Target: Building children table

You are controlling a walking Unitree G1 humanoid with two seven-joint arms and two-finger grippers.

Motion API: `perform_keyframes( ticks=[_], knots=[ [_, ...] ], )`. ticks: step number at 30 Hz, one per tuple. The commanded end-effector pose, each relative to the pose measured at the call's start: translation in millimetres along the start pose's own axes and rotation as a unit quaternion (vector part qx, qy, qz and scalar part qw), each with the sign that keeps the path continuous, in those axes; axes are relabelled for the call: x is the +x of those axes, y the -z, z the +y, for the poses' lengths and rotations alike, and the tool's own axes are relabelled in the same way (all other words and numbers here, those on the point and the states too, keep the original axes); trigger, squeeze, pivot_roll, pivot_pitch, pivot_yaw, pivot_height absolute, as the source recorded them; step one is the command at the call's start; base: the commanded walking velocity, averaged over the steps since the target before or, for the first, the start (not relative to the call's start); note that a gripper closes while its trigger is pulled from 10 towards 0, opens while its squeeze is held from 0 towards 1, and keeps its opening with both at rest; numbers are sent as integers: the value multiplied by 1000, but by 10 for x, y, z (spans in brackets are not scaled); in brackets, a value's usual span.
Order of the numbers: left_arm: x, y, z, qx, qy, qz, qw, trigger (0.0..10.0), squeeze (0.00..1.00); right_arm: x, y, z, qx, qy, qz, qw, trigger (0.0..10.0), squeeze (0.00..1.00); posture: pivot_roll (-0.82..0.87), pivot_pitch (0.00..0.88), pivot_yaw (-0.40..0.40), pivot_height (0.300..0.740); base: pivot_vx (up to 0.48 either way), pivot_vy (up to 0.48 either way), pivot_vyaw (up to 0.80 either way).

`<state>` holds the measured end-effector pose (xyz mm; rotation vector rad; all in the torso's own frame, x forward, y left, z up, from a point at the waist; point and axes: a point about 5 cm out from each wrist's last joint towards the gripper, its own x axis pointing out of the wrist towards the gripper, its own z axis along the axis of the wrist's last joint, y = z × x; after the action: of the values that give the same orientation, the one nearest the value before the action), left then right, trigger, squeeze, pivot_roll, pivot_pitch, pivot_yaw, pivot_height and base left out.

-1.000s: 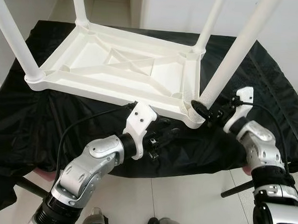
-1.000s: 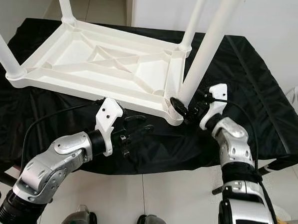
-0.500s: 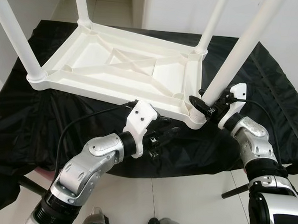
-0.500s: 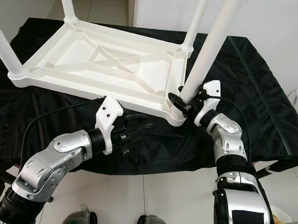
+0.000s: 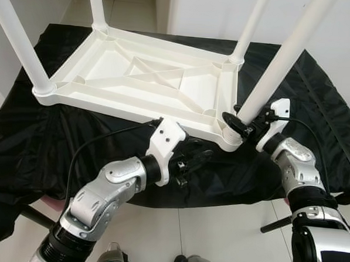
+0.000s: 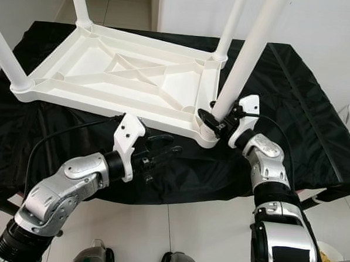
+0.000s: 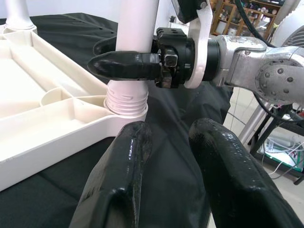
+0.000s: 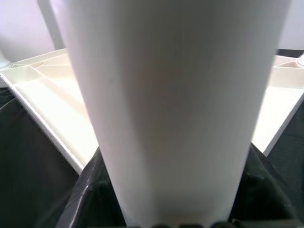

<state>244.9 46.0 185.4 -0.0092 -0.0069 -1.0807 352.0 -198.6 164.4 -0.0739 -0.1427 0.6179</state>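
A white plastic children's table (image 5: 148,82) lies upside down on a black cloth, its legs pointing up. My right gripper (image 5: 237,123) is shut on the near right leg (image 5: 278,66) just above its threaded socket (image 7: 126,102). That leg leans slightly to the right, and it is seen close up in the right wrist view (image 8: 175,104). My left gripper (image 5: 194,158) hovers over the cloth just in front of the table's near edge. It is open, with nothing between its fingers (image 7: 118,180), and it points toward the same corner.
The other three legs stand at the far right (image 5: 248,29), far left (image 5: 96,6) and near left (image 5: 18,40) corners. The black cloth (image 5: 317,103) ends near my arms, with tiled floor (image 5: 216,233) below. A dark stand leg (image 5: 276,221) sticks out at the right.
Over the last second my right wrist has drawn in closer to the base of the near right leg. The left gripper has barely shifted.
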Motion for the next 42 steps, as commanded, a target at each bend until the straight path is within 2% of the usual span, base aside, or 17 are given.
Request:
perform_keyframes(
  ticks=[1, 6, 8, 15, 18, 29, 32, 33, 35, 36, 38, 42],
  knots=[
    [21, 4, -70, 1, 54, 1, 999, 10000, 0, -19, 93, 56, 18, 10, 5, 1000, 10000, 0, 46, 54, -51, 740, 0, 0, 0],
    [19, 6, -78, -2, 56, 2, 998, 10000, 0, -21, 122, 101, 24, 29, -1, 999, 10000, 0, 45, 60, -49, 740, 0, 0, 0],
    [15, 13, -84, -6, 57, 5, 998, 10000, 0, -22, 157, 172, 32, 68, -9, 997, 10000, 0, 44, 62, -48, 740, 0, 0, 0],
    [13, 18, -88, -8, 59, 6, 998, 10000, 0, -15, 178, 227, 38, 96, -14, 995, 10000, 0, 41, 63, -46, 740, 0, 0, 0],
    [11, 27, -97, -12, 63, 9, 998, 10000, 0, 6, 172, 300, 42, 153, -16, 987, 10000, 0, 37, 65, -43, 740, 0, 0, 0],
    [3, 36, -107, -17, 65, 12, 998, 10000, 0, 56, 107, 359, 58, 246, -18, 967, 10000, 0, 38, 75, -38, 740, 0, 0, 0],
    [-2, 37, -108, -17, 65, 13, 998, 10000, 0, 93, 92, 433, 61, 297, -7, 953, 10000, 0, 40, 78, -37, 740, 0, 0, 0],
    [-2, 37, -108, -17, 65, 13, 998, 10000, 0, 93, 92, 433, 61, 297, -7, 953, 10000, 0, 40, 78, -37, 740, 0, 0, 0],
    [-5, 38, -109, -18, 65, 14, 998, 10000, 0, 105, 91, 481, 60, 356, 2, 933, 10000, 0, 39, 81, -35, 740, 0, 0, 0],
    [-5, 38, -109, -18, 65, 14, 998, 10000, 0, 105, 91, 481, 60, 356, 2, 933, 10000, 0, 39, 81, -35, 740, 0, 0, 0],
    [-3, 39, -113, -19, 66, 14, 998, 10000, 0, 116, 97, 518, 55, 405, 14, 913, 10000, 0, 36, 84, -35, 740, 0, 0, 0],
    [3, 38, -117, -19, 66, 14, 998, 10000, 0, 156, 74, 569, 57, 419, 11, 906, 10000, 0, 42, 84, -41, 740, 0, 0, 0]
  ],
)
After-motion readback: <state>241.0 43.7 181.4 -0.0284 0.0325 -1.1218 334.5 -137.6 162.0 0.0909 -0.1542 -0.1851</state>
